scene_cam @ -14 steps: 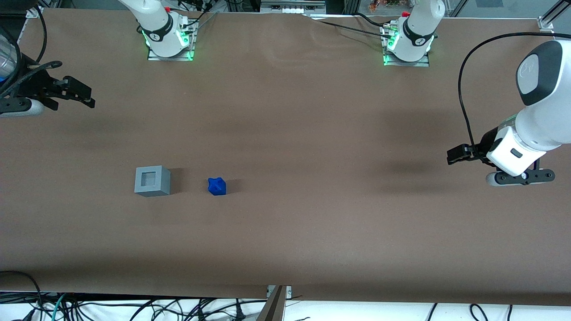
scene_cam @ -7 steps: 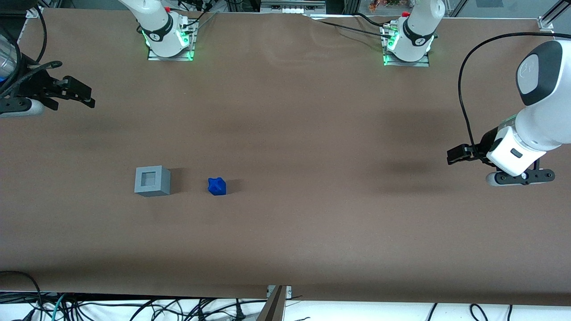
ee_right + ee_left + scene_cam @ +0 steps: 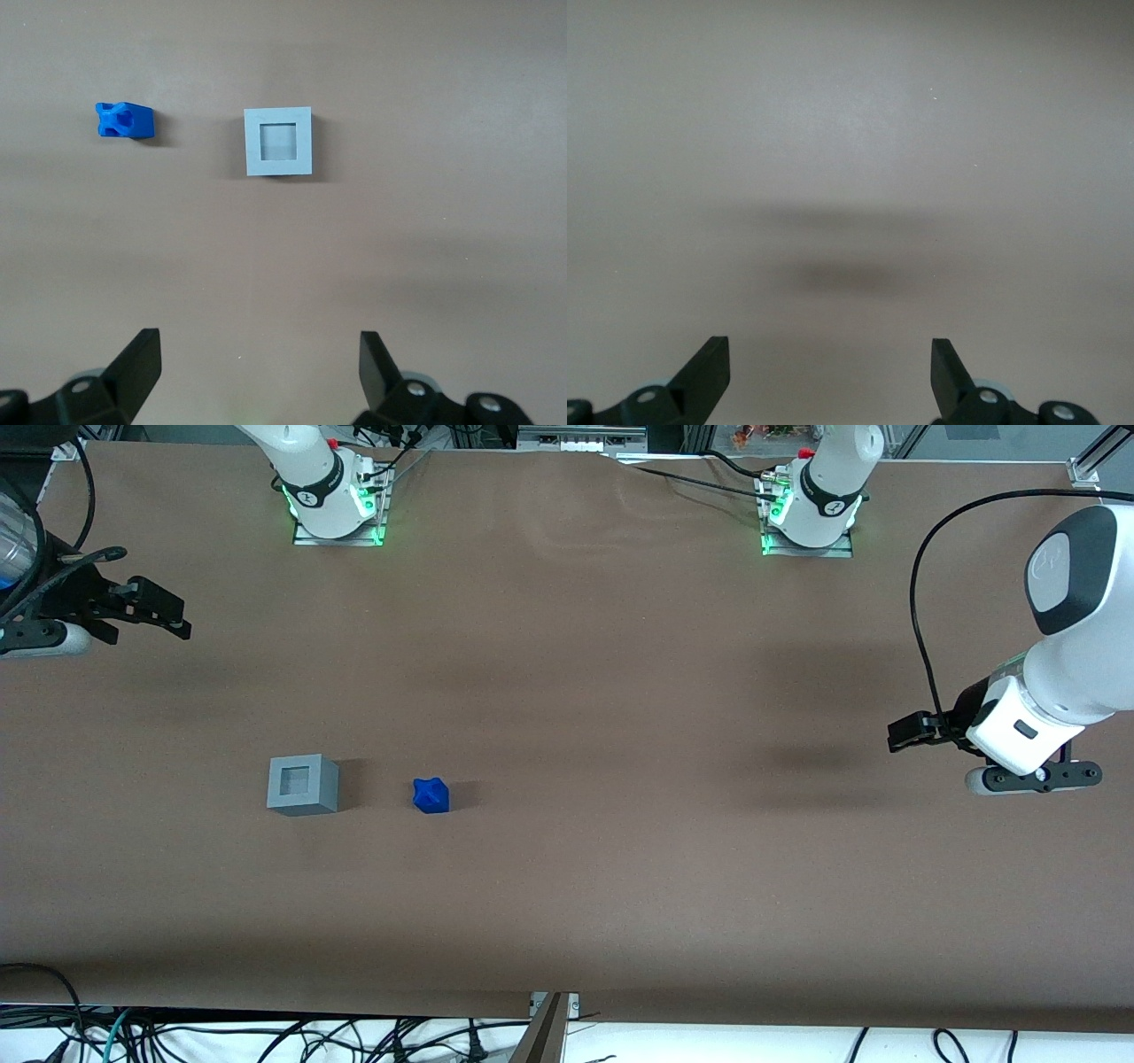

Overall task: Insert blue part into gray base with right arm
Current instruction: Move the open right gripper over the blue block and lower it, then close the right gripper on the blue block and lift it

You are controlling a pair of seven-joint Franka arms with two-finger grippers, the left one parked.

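Nothing on the table has shifted in the last second; only the right arm's gripper point(image 3: 146, 614) has crept slightly inward, jaws spread and holding nothing.

Nearest the front camera, the blue part point(image 3: 431, 794) lies on the bare brown table point(image 3: 620, 868), just beside the gray base point(image 3: 302, 785) and toward the parked arm's end from it, clearly apart. The base's square recess faces up, empty. The gripper hangs high near the working arm's end, farther from the camera than both. To do the reach well, it should probably descend straight over the blue part, turn the jaws to its flatter faces, and avoid nudging the base. Cables and the arm mounts point(image 3: 337, 509) line the table's edges.
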